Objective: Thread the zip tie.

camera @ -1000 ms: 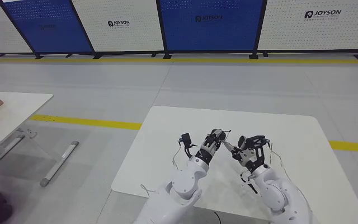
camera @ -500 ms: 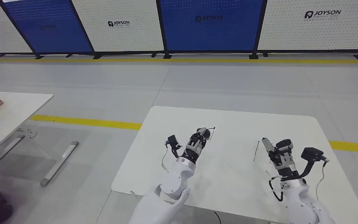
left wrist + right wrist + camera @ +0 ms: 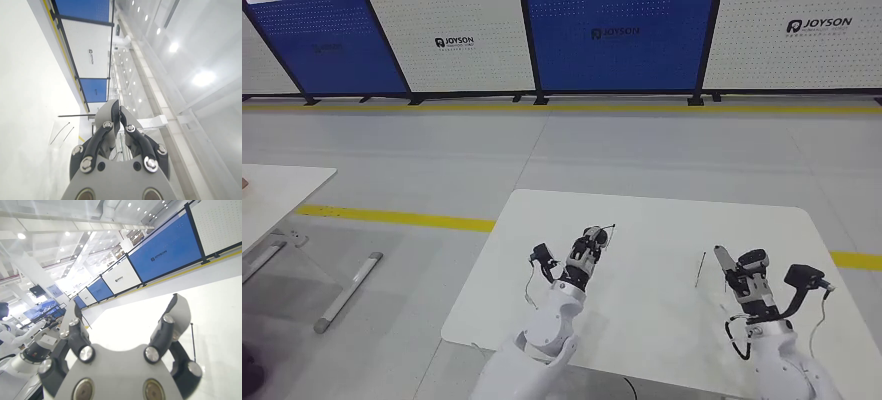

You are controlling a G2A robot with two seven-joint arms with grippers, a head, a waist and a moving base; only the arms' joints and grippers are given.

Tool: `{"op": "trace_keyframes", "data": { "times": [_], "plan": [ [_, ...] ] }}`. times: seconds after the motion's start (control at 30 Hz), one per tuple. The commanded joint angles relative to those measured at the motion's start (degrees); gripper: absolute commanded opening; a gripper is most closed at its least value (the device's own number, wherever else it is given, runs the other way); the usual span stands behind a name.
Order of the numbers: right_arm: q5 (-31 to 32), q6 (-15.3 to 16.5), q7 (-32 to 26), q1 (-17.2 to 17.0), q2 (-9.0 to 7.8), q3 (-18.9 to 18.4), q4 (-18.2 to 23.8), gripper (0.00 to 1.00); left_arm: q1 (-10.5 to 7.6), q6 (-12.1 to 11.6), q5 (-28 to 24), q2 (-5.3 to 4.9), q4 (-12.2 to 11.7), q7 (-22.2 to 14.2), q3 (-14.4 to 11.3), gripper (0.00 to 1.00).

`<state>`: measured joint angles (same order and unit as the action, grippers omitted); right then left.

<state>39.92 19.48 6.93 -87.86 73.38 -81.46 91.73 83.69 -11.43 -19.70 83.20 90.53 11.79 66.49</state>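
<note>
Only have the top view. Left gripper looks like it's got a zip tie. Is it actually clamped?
Observer: Yes. The left wrist view shows the left gripper shut tight on a thin dark strip, the zip tie.
Operator: Right gripper, open or shut?
Observer: The right gripper is wide open, with nothing between its fingers.
Operator: And the tie by that arm?
Observer: The second zip tie stands upright on the table, outside the open fingers, beside one of them.
</note>
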Motion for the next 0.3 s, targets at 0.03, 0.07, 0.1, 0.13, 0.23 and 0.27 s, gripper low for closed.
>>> {"op": "trace_keyframes", "data": {
  "times": [0.03,0.07,0.1,0.13,0.23,0.27],
  "plan": [
    [0.0,0.0,0.0,0.0,0.0,0.0,0.0,1.0,0.5,-2.4,0.2,-0.03,-1.3,1.7,1.0,0.0],
    [0.0,0.0,0.0,0.0,0.0,0.0,0.0,1.0,0.85,-2.5,0.2,-0.09,-1.8,1.0,1.1,0.0],
    [0.0,0.0,0.0,0.0,0.0,0.0,0.0,1.0,1.1,-2.4,0.9,-0.19,-2.2,0.0,1.1,0.0],
    [0.0,0.0,0.0,0.0,0.0,0.0,0.0,1.0,1.24,-2.4,1.4,-0.26,-2.2,-0.5,1.2,0.0],
    [0.0,0.0,0.0,0.0,0.0,0.0,0.0,1.0,1.24,-2.4,1.4,-0.26,-2.2,-0.5,1.2,0.0],
    [0.0,0.0,0.0,0.0,0.0,0.0,0.0,1.0,1.24,-2.4,1.4,-0.26,-2.2,-0.5,1.2,0.0]
  ]
}}
